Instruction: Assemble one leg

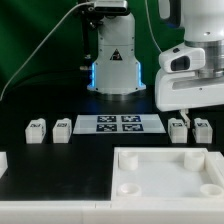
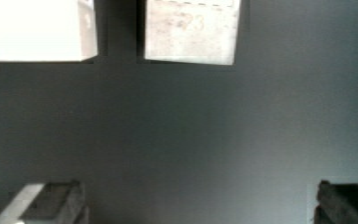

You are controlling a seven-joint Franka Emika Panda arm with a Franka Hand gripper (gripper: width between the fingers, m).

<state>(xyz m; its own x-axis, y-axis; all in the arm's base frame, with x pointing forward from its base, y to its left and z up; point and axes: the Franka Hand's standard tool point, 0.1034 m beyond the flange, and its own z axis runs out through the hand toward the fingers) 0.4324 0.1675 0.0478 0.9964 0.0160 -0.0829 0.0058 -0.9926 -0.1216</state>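
Note:
Four small white legs with tags stand in a row on the black table. Two are at the exterior view's left [image 1: 37,130] [image 1: 61,129] and two at its right [image 1: 179,128] [image 1: 202,128]. My gripper [image 1: 188,112] hangs just above the right pair, touching neither. In the wrist view two white legs [image 2: 43,30] [image 2: 190,30] show side by side ahead of the gripper [image 2: 197,196]. Its fingers [image 2: 43,200] stand wide apart with only bare table between them. The gripper is open and empty.
The marker board [image 1: 118,124] lies between the two pairs of legs. The large white square panel [image 1: 125,175] with corner holes lies at the front right. The arm's base [image 1: 113,65] stands at the back centre. A white piece [image 1: 3,160] shows at the left edge.

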